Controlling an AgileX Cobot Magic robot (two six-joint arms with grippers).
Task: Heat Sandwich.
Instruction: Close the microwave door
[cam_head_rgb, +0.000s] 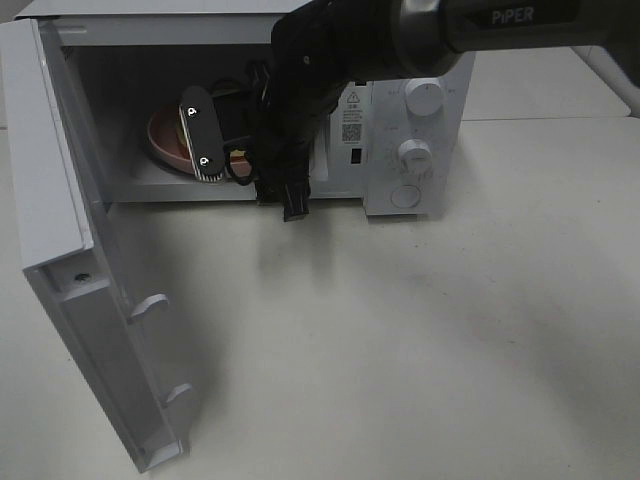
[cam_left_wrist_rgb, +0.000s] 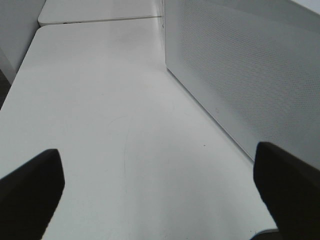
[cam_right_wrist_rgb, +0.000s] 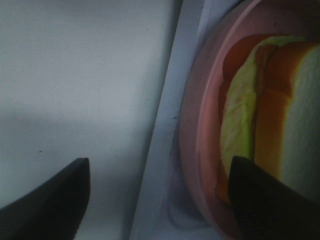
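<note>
The sandwich (cam_right_wrist_rgb: 280, 125), white bread with brown crust and a pale green-yellow filling, lies on a round pink plate (cam_right_wrist_rgb: 200, 125) inside the open microwave (cam_head_rgb: 420, 120). My right gripper (cam_right_wrist_rgb: 160, 200) reaches into the cavity and stands open, its dark fingers wide apart on either side of the plate's rim without clamping it. From the high view the right arm covers most of the cavity, and only a pink edge of the plate (cam_head_rgb: 160, 135) shows beside the right gripper (cam_head_rgb: 215, 150). My left gripper (cam_left_wrist_rgb: 160, 190) is open over bare table, with nothing between its fingers.
The microwave door (cam_head_rgb: 70, 250) hangs wide open at the left, reaching toward the table's front. Dials and a button (cam_head_rgb: 415, 155) sit on the panel at the right. The microwave's perforated side wall (cam_left_wrist_rgb: 250, 65) stands close beside the left gripper.
</note>
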